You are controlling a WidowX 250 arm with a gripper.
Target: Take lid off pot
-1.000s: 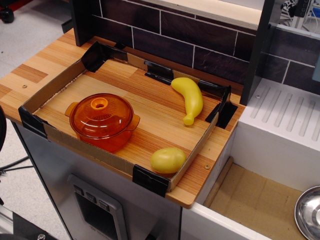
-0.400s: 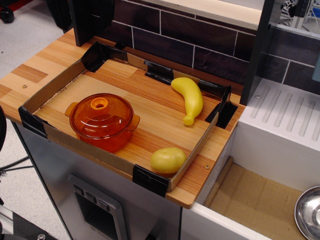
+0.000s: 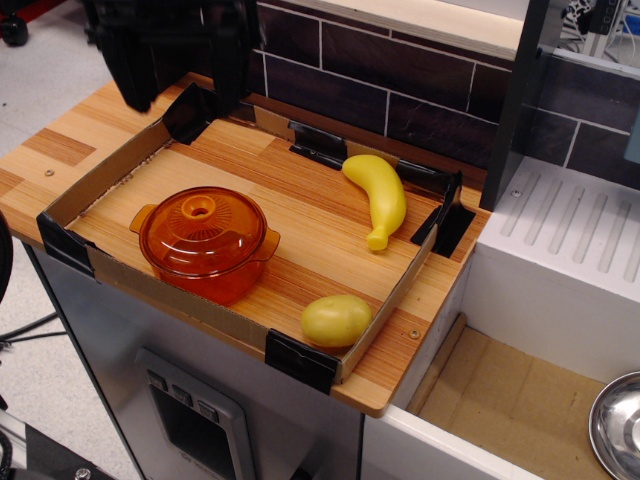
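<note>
Single overhead view, looking down on the wooden counter [image 3: 70, 140].

My pincer [image 3: 185, 95] sat at the top left of the frame, dark and blurred, over the far left corner of the cardboard-walled tray [image 3: 120, 165]. Two dark fingers hung down with a gap between them, so it was spread apart and held nothing. It was well apart from the pot, up and behind it.

The pot [image 3: 215, 270] stood in the near left part of the tray, upright on the wood floor, close to the front cardboard wall. Translucent orange, one small handle showing on each side.

The lid [image 3: 205, 235] was on the pot, seated level on the rim. Its ring knob [image 3: 199, 210] pointed straight up at the centre.

Yellow banana-shaped toy [image 3: 378, 195] lay toward the far right of the tray, lengthwise, its narrow end pointing to the front. Yellow potato [image 3: 336, 320] rested in the near right corner, just beside the front wall. Both well apart from the pot.

Dark tiled wall [image 3: 400, 70] behind the tray. White ridged drainboard [image 3: 575, 225] to the right; rim of a metal bowl [image 3: 615, 425] at the bottom right edge.
</note>
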